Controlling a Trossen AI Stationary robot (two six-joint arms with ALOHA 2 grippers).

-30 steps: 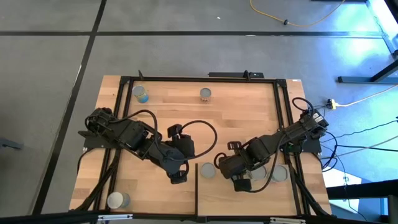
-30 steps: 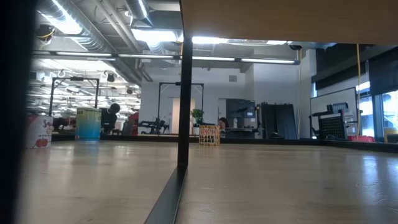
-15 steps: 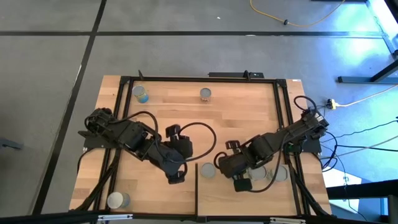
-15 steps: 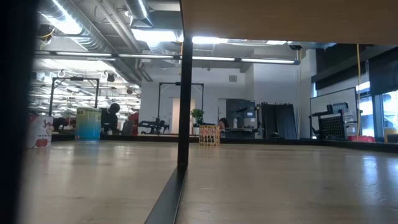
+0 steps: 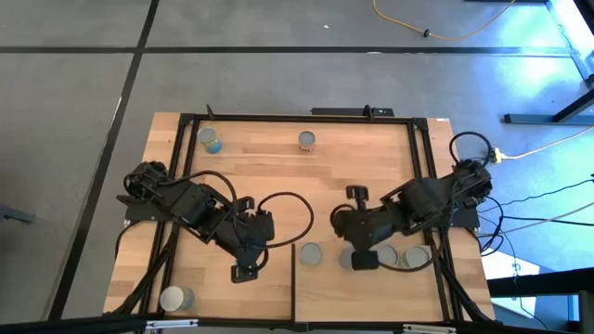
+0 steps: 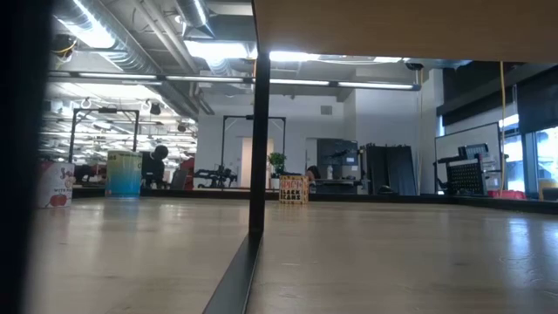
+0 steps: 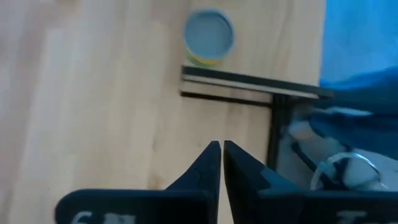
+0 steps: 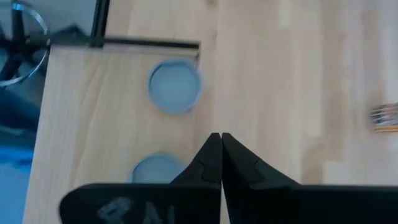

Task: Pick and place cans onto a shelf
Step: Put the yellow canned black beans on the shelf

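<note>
surface: plank table (image 5: 278, 176) | shelf (image 5: 311, 283) on the table's near right part | on shelf: four cans (image 5: 312, 253), side by side in a row | off shelf: one can (image 5: 176, 298) to its left, two cans (image 5: 306, 140) well beyond it along the far edge

Pale wood shelf (image 5: 320, 295) at bottom right, silver-topped cans (image 5: 311, 254) clustered upright on it, three cans scattered elsewhere
</note>
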